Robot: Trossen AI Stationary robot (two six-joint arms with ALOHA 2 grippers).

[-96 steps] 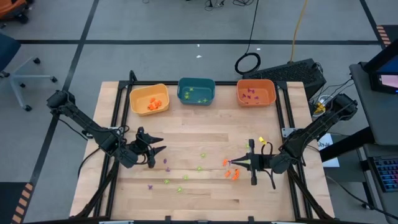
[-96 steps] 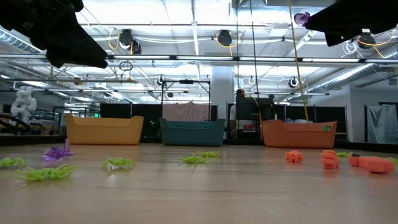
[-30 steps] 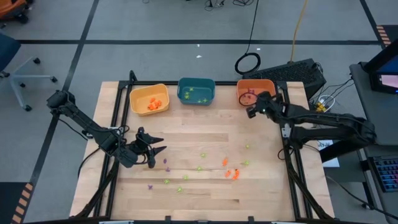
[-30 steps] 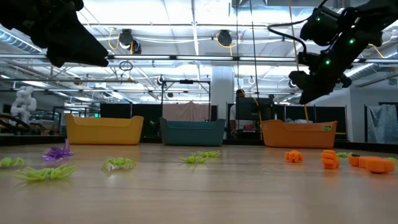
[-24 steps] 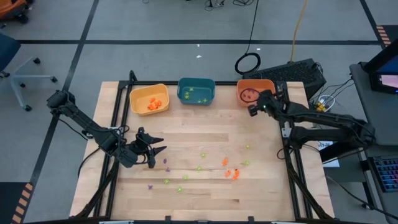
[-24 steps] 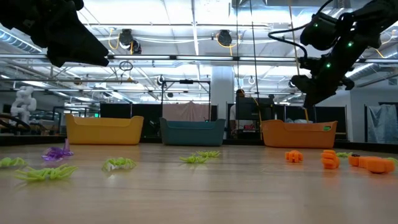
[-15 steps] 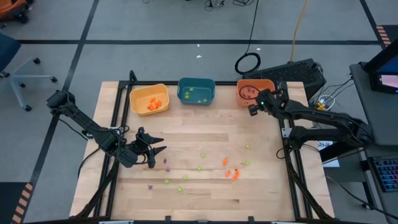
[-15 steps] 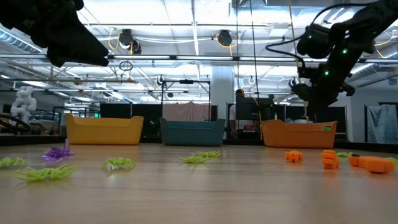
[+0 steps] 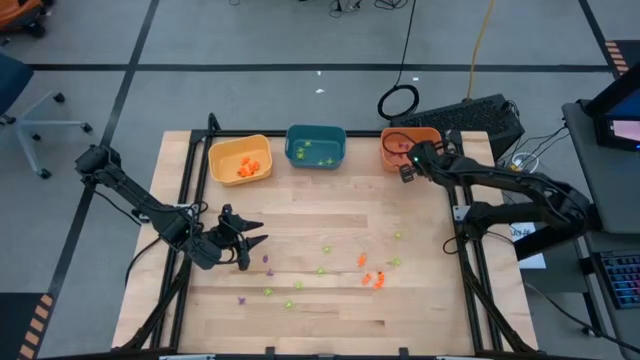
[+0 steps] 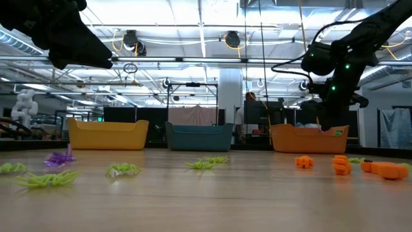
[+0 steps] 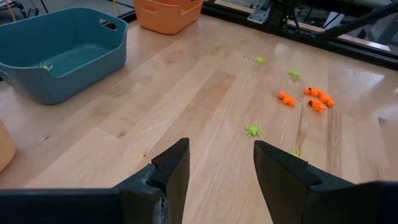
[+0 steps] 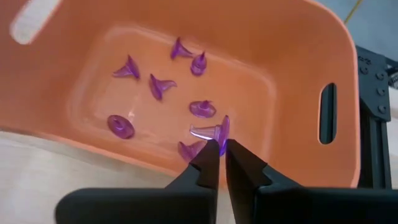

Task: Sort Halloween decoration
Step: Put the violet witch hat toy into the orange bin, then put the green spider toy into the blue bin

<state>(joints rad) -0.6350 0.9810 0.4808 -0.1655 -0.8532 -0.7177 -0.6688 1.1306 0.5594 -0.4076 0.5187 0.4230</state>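
Because each trinket is far smaller than a gripper, we judge the Halloween decoration light, stiff plastic that could slip or flick away, so we would pinch each by its body or brim with the very fingertips. Our right gripper [image 12: 221,151] hangs over the orange bin [image 12: 298,56] with its jaws nearly together, pinching a purple hat-shaped trinket [image 12: 211,131] by the edge. More purple hats [image 12: 155,84] lie on that bin's floor. Our left gripper [image 11: 217,168] waits high over the left part of the table [image 9: 300,215], its fingers apart and holding nothing. On the boards between the arms lie light-green spiders [image 11: 253,130] with thin splayed legs, blocky orange pieces [image 11: 317,101] in a small cluster, and a few purple bits [image 9: 268,259] near the left arm. The yellow bin [image 9: 240,160] holds orange pieces and the teal bin [image 9: 315,148] green ones
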